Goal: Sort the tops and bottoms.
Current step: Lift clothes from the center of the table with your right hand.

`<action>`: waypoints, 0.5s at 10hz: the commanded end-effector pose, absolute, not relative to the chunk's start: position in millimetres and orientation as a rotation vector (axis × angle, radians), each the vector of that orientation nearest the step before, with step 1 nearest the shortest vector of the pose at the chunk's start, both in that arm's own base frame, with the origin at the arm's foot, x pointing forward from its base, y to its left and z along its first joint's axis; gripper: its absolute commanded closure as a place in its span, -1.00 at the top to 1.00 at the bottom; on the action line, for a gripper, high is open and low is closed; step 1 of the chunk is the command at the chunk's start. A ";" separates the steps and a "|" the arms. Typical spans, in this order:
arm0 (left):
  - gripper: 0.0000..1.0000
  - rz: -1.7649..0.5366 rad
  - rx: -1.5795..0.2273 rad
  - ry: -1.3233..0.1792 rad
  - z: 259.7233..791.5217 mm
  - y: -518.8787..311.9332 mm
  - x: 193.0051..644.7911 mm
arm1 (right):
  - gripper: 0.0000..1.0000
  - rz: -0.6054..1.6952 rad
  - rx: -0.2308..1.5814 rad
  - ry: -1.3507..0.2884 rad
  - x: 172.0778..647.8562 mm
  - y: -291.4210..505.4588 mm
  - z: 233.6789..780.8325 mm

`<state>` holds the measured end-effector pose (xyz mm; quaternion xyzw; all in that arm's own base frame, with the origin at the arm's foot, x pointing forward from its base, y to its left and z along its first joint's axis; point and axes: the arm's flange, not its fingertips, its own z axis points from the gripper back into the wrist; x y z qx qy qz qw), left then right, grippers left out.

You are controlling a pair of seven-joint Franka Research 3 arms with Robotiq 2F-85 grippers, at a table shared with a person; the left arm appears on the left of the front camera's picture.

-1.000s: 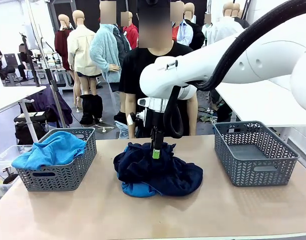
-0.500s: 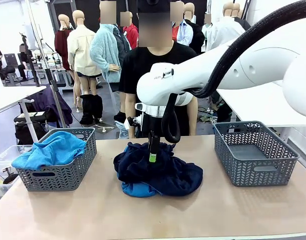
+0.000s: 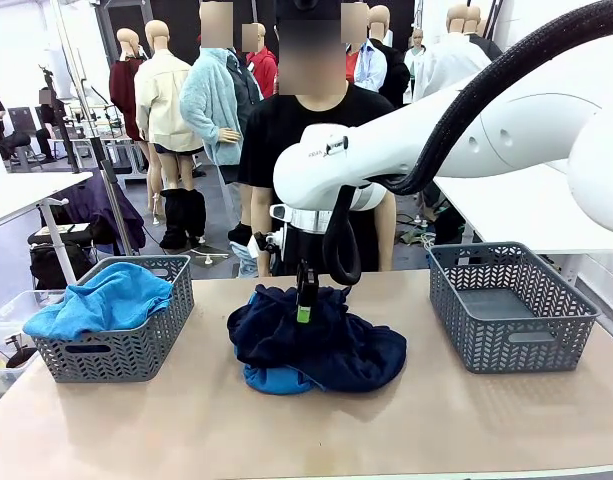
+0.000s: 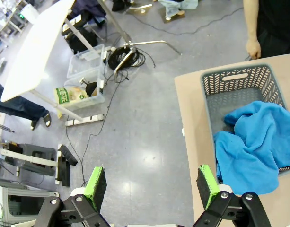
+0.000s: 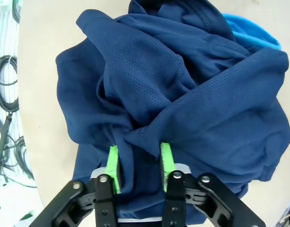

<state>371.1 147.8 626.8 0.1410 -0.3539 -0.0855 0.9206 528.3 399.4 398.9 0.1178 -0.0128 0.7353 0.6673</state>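
So the bit that matters: the right fingers (image 3: 303, 310) come straight down onto the bottoms (image 3: 331, 345), heaped mid-desk (image 3: 186, 430). They stand narrow, with a ridge of navy fabric pinched between the pads (image 5: 114, 163). In the right wrist view that ridge runs off toward 2 o'clock. The heap's long axis lies 9-to-3 across the desk. A blue top (image 3: 271, 378) pokes out underneath at 7 o'clock. I'd guess a straight lift, then over to the 3 o'clock basket (image 3: 511, 345), since the 9 o'clock basket (image 3: 116, 350) has tops (image 3: 106, 295). The left fingers (image 4: 97, 187) hang wide apart out past 9 o'clock, so the right arm's nearer.
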 end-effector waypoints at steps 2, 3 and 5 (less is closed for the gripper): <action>1.00 -0.162 0.293 -0.726 627.2 147.3 371.2 | -1.00 1.651 0.243 -0.050 524.8 395.9 401.6; 1.00 -0.162 0.293 -0.726 627.2 147.3 371.2 | -1.00 1.656 0.239 -0.053 524.3 394.6 403.8; 1.00 -0.162 0.293 -0.726 627.2 147.3 371.2 | -1.00 1.671 0.256 -0.064 521.5 387.9 418.3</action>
